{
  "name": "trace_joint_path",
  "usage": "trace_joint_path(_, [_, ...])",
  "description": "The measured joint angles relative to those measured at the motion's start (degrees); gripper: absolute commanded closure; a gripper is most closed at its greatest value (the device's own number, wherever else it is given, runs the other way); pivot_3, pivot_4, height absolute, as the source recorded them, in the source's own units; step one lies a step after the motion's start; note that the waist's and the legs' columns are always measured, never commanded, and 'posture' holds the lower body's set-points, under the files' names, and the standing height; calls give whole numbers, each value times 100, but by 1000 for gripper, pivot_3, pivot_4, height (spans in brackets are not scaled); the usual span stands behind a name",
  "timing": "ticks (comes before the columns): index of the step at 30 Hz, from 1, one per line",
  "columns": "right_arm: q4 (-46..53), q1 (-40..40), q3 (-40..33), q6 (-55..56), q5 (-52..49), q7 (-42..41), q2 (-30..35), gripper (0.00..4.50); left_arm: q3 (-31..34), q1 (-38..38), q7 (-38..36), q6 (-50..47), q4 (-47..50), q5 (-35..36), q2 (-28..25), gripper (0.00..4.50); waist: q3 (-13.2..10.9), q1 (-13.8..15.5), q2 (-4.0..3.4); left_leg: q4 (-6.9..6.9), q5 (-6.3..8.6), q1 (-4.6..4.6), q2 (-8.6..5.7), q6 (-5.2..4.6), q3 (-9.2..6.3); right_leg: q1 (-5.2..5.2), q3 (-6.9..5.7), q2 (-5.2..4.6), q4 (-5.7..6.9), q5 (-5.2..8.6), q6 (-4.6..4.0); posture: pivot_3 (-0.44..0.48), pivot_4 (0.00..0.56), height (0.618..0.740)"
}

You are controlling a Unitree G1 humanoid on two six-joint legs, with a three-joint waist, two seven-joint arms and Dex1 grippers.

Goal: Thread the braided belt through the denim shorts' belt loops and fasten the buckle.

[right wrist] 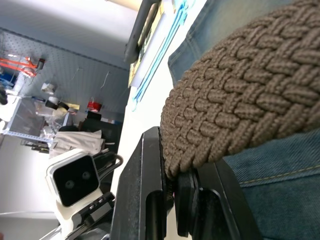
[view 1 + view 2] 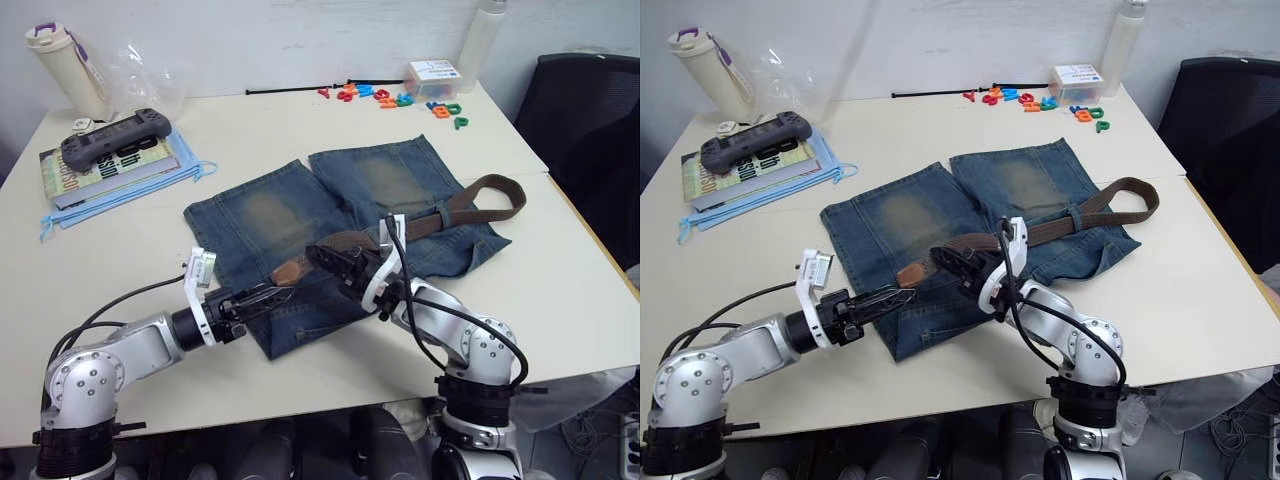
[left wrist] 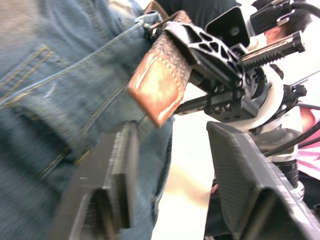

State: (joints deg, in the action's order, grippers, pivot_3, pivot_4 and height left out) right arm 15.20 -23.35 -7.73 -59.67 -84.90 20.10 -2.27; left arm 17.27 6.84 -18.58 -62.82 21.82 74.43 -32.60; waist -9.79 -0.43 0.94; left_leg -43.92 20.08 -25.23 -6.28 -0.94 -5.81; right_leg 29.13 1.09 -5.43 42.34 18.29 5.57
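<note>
The denim shorts (image 2: 270,215) lie flat mid-table, waistband toward me. The braided belt (image 2: 480,190) curls at the shorts' right side, passes under a belt loop (image 2: 443,212) and runs left along the waistband. My right gripper (image 2: 335,262) is shut on the braided strap (image 1: 240,95) just behind its tan leather end (image 3: 160,85). That end sticks out over the denim, just beyond the tips of my left gripper (image 3: 172,135), which is open and touches nothing. In the left eye view the left gripper (image 2: 262,297) sits at the waistband's left part. I cannot make out the buckle.
Books with a grey game controller (image 2: 110,140) sit at the back left beside a bottle (image 2: 65,65). Coloured plastic letters (image 2: 400,98) and a white box (image 2: 432,75) lie at the back. A black chair (image 2: 590,130) stands right of the table.
</note>
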Motion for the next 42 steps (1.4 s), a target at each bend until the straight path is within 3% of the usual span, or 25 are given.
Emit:
trace_joint_path(6, [-227, -8, 271, 221, 451, -33, 60, 4500, 648, -655, -355, 43, -48, 58, -514, 2205, -3, -44, -5, 2, 1, -4, 1, -1, 1, 5, 1, 0, 0, 3, -5, 0, 150, 659])
trace_joint_path(17, [-419, -11, 317, 469, 917, -178, 45, 4500, 747, -1442, -1204, 355, -183, -369, -811, 2205, -4, -28, -6, 1, 16, -5, 1, -27, 1, 5, 0, 0, -2, 3, -6, 0, 150, 659])
trace_joint_path(28, [-435, -25, 256, 531, 1132, -208, 97, 4500, 724, -1526, -1583, 572, -238, -691, -811, 2205, -4, -17, -6, 2, 20, -4, 2, -35, 1, 5, 0, 0, -2, 4, -6, 0, 150, 659])
trace_joint_path(42, [-439, -25, 711, 537, 1836, -448, -264, 4500, 652, -1407, -1607, 596, -245, -754, -732, 2205, -4, -62, -6, 3, 20, -3, 3, -35, 0, 5, -1, 1, 0, 4, -6, 0, 150, 659])
